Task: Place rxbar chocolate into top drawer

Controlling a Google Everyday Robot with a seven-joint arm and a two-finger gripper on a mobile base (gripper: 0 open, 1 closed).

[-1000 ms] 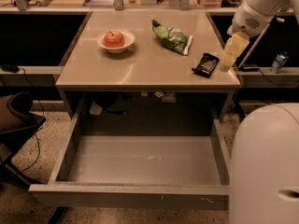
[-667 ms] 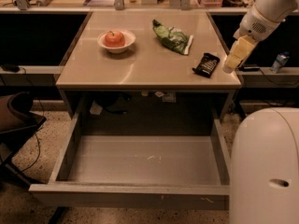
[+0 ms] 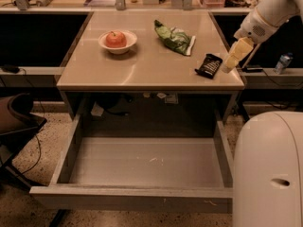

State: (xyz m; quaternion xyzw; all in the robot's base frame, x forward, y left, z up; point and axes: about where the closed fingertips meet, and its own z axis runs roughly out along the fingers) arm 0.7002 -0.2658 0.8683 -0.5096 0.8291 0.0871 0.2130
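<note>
Gripper (image 3: 228, 64), state unclear, beside rxbar chocolate (image 3: 209, 65) on tan table (image 3: 142, 65) above open top drawer (image 3: 118, 164).

A tan worktop (image 3: 142, 67) stands in warm, dim light, with dark recesses on both sides behind grey ledges (image 3: 33, 71). The floor (image 3: 23, 209) is speckled terrazzo. A dark chair (image 3: 16, 119) sits at the left with a black cable (image 3: 34, 157) trailing beside it. The gripper (image 3: 233, 59) hangs over the worktop's right edge.
</note>
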